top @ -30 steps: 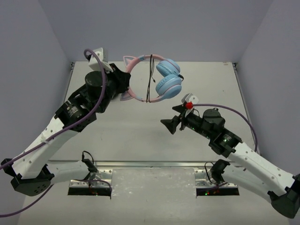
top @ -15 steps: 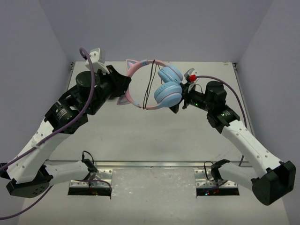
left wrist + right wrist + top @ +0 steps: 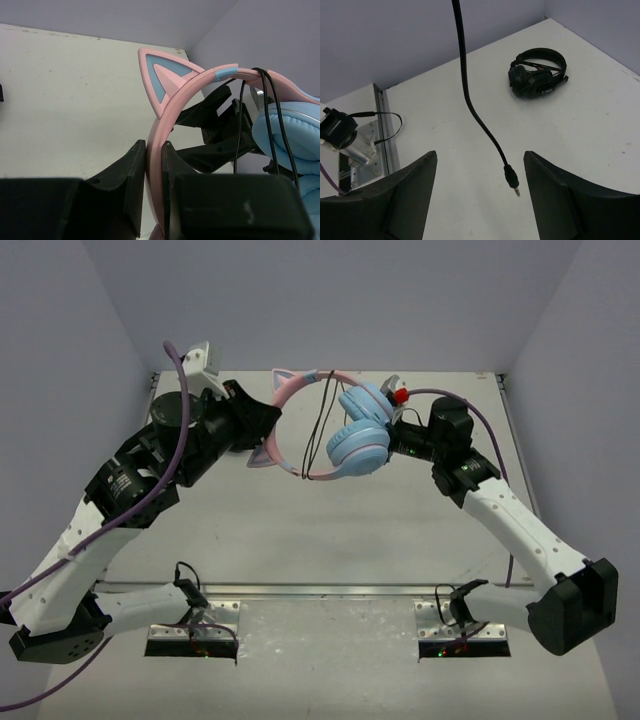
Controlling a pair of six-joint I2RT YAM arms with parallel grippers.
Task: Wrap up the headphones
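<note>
The left gripper (image 3: 153, 155) is clamped on the pink band of the headphones (image 3: 352, 432), holding them up off the table (image 3: 330, 530) (a cat ear (image 3: 162, 75) pokes up just past the grip). The right gripper (image 3: 480, 157) stands wide apart with nothing in its grasp. The black cable (image 3: 470, 102) dangles between its fingers (image 3: 405, 200), plug end hanging free. Beyond, black headphones (image 3: 538, 72) lie on the table.

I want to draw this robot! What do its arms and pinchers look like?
The left arm and right arm have white shells with black round joints. A purple cable runs along each. The left gripper and right gripper are black, with two wedge-shaped fingers. A red knob sits by the right one.
</note>
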